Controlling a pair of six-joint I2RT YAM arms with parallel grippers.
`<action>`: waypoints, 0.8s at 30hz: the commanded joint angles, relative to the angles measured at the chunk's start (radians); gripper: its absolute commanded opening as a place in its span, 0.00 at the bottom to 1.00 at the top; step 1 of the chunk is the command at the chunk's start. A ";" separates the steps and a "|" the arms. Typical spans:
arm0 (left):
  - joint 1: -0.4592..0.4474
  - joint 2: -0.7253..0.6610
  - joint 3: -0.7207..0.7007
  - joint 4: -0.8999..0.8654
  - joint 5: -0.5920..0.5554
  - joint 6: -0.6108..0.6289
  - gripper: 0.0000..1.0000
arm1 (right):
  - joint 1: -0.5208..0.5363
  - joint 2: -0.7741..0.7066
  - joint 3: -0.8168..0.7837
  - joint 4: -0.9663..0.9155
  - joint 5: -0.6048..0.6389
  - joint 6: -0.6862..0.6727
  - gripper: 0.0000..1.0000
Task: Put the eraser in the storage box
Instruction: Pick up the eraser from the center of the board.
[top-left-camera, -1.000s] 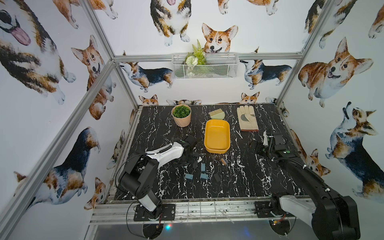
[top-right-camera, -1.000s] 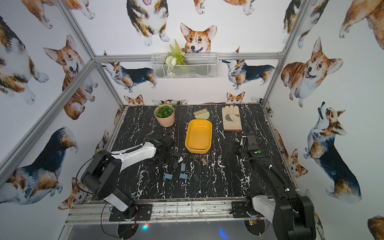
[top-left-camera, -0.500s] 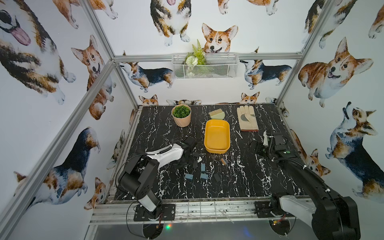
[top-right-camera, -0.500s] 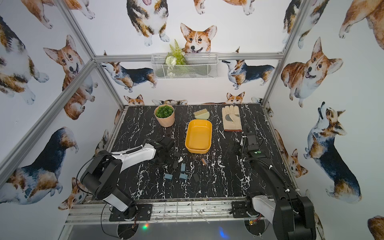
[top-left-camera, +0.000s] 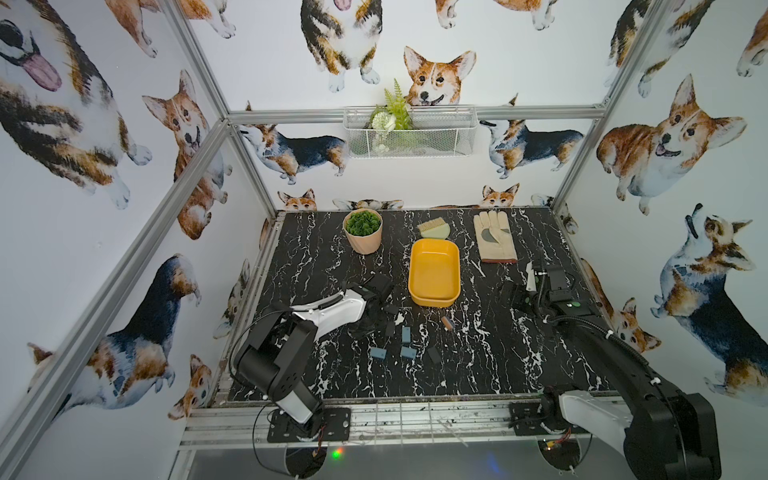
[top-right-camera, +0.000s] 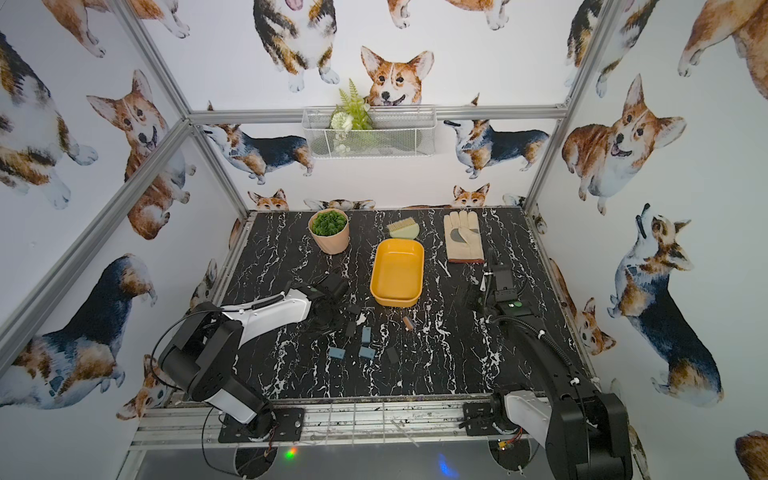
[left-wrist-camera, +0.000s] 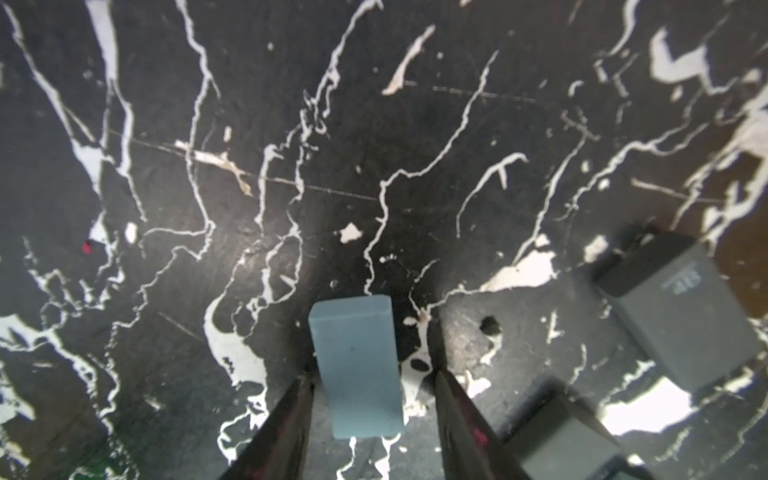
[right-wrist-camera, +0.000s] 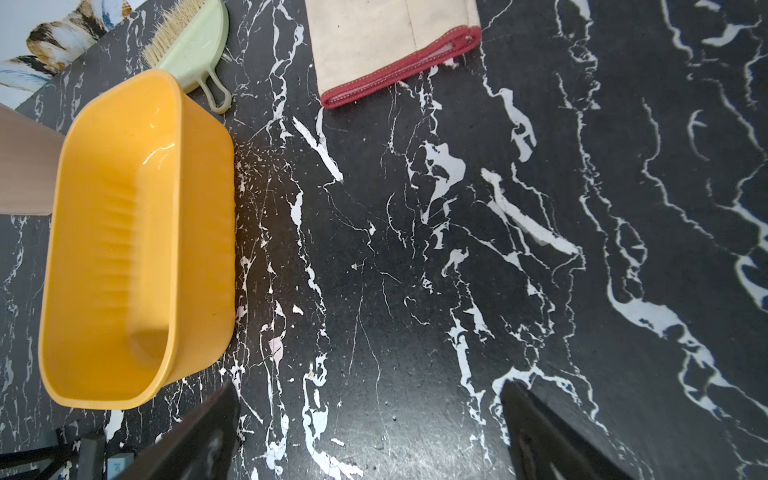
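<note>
A light blue eraser (left-wrist-camera: 355, 365) lies flat on the black marble table, between the fingers of my left gripper (left-wrist-camera: 372, 376). The jaws stand open around it: one finger is close to its side, and a gap shows at the other. In both top views the left gripper (top-left-camera: 365, 324) (top-right-camera: 328, 324) hides this eraser. The mustard-yellow storage box (top-left-camera: 411, 270) (top-right-camera: 373, 274) (right-wrist-camera: 208, 249) sits empty, behind and to the right of the left gripper. My right gripper (top-left-camera: 513, 293) (right-wrist-camera: 370, 390) is open over bare table to the right of the box.
Several more blue (top-left-camera: 406, 333) and dark grey erasers (left-wrist-camera: 681, 320) lie scattered to the right of and in front of the left gripper. A small brown piece (top-left-camera: 446, 323) lies in front of the box. A pink plant pot (top-left-camera: 362, 232), brush (top-left-camera: 434, 228) and glove (top-left-camera: 494, 237) stand at the back.
The left gripper stays over the same spot while its jaws have narrowed around the blue eraser. The right arm has not moved.
</note>
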 joint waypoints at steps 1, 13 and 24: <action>0.003 0.017 -0.013 -0.035 -0.051 -0.017 0.41 | 0.006 -0.003 0.003 0.009 -0.001 0.007 1.00; 0.015 -0.006 -0.061 -0.025 -0.064 -0.023 0.32 | 0.020 0.005 0.014 0.008 0.002 0.004 1.00; 0.015 -0.003 -0.070 0.016 -0.025 0.008 0.08 | 0.026 0.001 0.020 -0.003 0.022 0.003 0.99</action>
